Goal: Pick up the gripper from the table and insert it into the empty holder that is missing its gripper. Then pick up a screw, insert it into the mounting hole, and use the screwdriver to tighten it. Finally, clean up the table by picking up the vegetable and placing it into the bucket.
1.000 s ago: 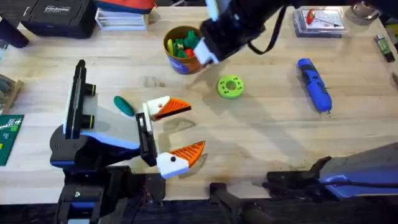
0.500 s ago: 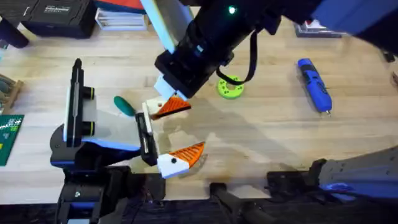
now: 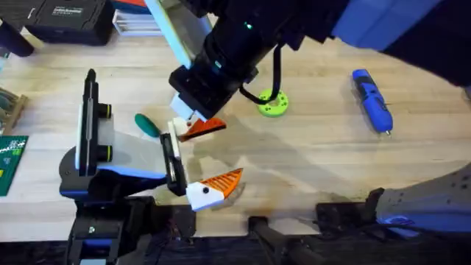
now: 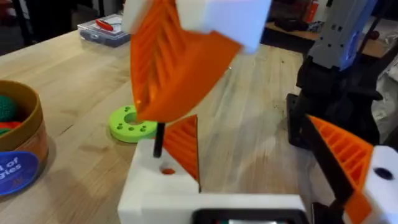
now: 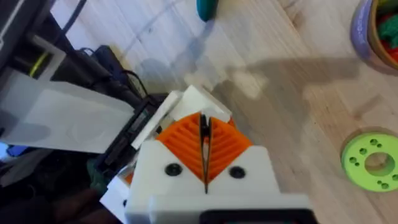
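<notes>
The right arm reaches across the desk's middle, its right gripper (image 5: 205,163) pressed shut on a thin dark screw (image 5: 203,127) directly over the holder (image 3: 175,131) and its seated orange gripper (image 3: 202,129). The left gripper (image 3: 193,158) lies sideways near the front edge, fingers spread wide. One screwdriver (image 3: 372,100) lies toward the right edge, one dark green vegetable (image 3: 146,124) beside the holder, one bucket (image 4: 18,147), one lime ring (image 3: 271,104).

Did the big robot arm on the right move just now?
Yes. The right gripper swung from the bucket, away from the lime green ring, down-left to the orange finger piece.
</notes>
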Available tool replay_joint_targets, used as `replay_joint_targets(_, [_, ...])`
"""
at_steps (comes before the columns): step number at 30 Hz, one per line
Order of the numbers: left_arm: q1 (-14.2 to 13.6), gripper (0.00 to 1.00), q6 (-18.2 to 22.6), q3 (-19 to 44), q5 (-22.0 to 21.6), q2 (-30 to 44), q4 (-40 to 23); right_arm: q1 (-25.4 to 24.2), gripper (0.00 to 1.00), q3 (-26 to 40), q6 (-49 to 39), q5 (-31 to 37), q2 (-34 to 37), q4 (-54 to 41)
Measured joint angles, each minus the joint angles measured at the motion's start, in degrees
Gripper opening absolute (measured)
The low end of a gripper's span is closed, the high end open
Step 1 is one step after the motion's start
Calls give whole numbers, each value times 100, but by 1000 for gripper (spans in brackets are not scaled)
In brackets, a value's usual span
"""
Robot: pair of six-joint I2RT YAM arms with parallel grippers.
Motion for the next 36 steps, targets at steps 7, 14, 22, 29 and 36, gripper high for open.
replay_joint_targets(7, [0, 985, 0, 0, 0, 0, 0, 20, 5, 2, 2, 0, 0, -2])
replay_joint_targets(14, [0, 985, 0, 0, 0, 2, 0, 65, 5, 4, 24, -24, 91, -46])
replay_joint_targets(22, [2, 985, 0, 0, -2, 2, -24, 87, 5, 4, 24, -24, 170, -48])
replay_joint_targets(29, [2, 985, -4, 0, -2, 2, -43, 126, 5, 7, 24, -22, 186, -46])
replay_joint_targets(36, [2, 985, -63, 0, -7, 2, -129, 157, 5, 37, 42, 46, 297, -17])
